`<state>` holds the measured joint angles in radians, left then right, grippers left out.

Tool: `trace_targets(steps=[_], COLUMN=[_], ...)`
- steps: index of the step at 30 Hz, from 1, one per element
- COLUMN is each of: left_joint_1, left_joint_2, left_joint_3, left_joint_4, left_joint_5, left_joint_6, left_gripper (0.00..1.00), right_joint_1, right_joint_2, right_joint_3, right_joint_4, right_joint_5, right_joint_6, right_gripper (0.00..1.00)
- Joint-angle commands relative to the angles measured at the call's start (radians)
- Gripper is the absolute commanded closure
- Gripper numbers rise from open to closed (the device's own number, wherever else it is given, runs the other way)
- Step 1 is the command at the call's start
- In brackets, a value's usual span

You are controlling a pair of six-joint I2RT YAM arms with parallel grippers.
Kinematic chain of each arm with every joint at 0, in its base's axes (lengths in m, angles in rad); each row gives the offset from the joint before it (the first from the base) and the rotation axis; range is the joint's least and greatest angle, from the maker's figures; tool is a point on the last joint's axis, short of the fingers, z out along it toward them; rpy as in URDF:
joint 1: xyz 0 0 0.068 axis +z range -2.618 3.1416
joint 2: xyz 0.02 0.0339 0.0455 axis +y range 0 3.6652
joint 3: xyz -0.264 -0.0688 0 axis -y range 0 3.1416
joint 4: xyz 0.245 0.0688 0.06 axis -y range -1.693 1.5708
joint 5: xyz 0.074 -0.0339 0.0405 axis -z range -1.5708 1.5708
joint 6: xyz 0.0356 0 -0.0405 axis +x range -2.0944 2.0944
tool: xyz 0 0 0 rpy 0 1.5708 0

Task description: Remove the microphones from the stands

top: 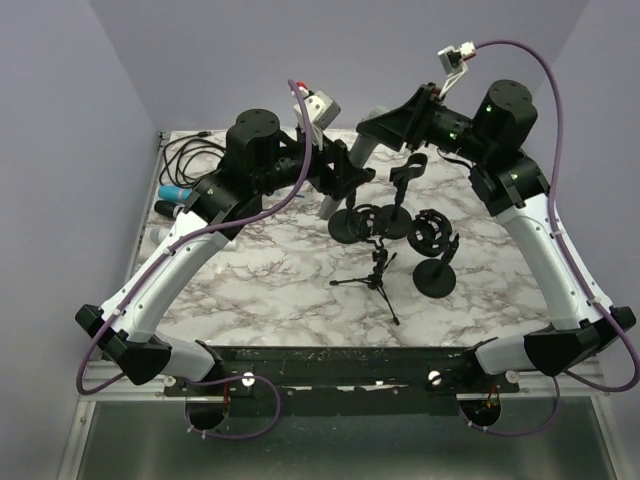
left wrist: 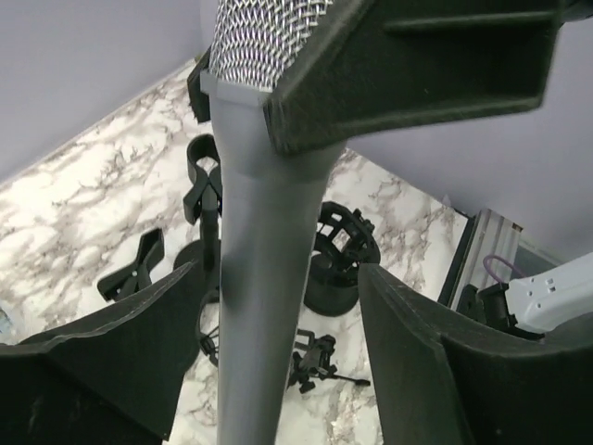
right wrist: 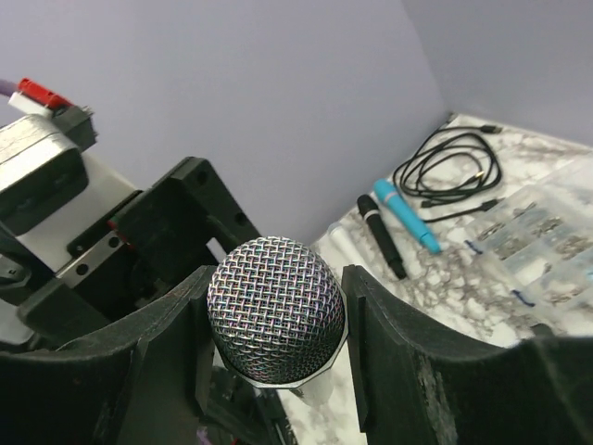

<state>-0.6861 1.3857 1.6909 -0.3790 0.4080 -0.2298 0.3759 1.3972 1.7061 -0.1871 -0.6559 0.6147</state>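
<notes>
The microphone hangs tilted at upper centre of the top view. Jaws of the right gripper clamp its mesh head; jaws of the left gripper stand open around its grey body.

Robot lab test cell, pretty sure: plain lavender walls boxing in marble-print tabletop, metal mounting rail along near edge.

Left arm and right arm: white link shells, black joint housings and base blocks. Purple cable looped along each. Green indicator lights lit (right arm joints). Grey wrist camera with red-marked plug. Pincer fingers matte black, coarse-grained surface
</notes>
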Motion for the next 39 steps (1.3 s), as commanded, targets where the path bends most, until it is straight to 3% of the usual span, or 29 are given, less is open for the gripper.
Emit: trace_targets(steps=[1, 7, 9, 12, 15, 18, 20, 27, 31, 35, 39], left_joint_1=[0.005, 0.004, 0.006, 0.014, 0.024, 0.052, 0.082, 0.313, 0.525, 0.728, 0.822], left_joint_2=[-0.074, -0.155, -0.189, -0.24, -0.3, -0.366, -0.407, -0.455, -0.442, -0.414, -0.327], left_joint_3=[-0.063, -0.172, -0.211, -0.264, -0.336, -0.426, -0.486, -0.634, -0.738, -0.85, -0.859], left_joint_4=[-0.016, -0.025, -0.021, -0.026, -0.033, -0.051, -0.064, -0.167, -0.143, -0.124, -0.206], left_joint_5=[-0.049, -0.123, -0.138, -0.168, -0.199, -0.232, -0.266, -0.423, -0.422, -0.494, -0.617], left_joint_6=[0.005, 0.032, 0.035, 0.044, 0.049, 0.028, -0.001, -0.208, -0.376, -0.636, -0.849], left_gripper=[0.36, 0.59, 0.71, 1.0, 1.0, 1.0, 1.0, 1.0, 1.0, 1.0, 1.0], right_joint_1=[0.084, 0.183, 0.212, 0.236, 0.238, 0.238, 0.238, 0.237, 0.238, 0.237, 0.237], right_joint_2=[0.015, 0.045, 0.059, 0.071, 0.053, 0.024, -0.001, -0.07, -0.098, -0.113, -0.134], right_joint_3=[-0.02, -0.017, -0.012, -0.018, -0.053, -0.082, -0.099, -0.146, -0.182, -0.199, -0.214], right_joint_4=[0.043, 0.028, 0.026, 0.028, 0.044, 0.032, 0.02, -0.015, 0.009, -0.003, -0.011], right_joint_5=[0.01, 0.064, 0.07, 0.082, 0.131, 0.245, 0.341, 0.681, 0.695, 0.719, 0.738], right_joint_6=[0.006, -0.023, -0.031, -0.044, -0.045, -0.065, -0.078, -0.087, -0.104, -0.128, -0.145], right_gripper=[0.99, 0.99, 0.99, 0.98, 0.73, 0.36, 0.21, 0.17, 0.17, 0.17, 0.17])
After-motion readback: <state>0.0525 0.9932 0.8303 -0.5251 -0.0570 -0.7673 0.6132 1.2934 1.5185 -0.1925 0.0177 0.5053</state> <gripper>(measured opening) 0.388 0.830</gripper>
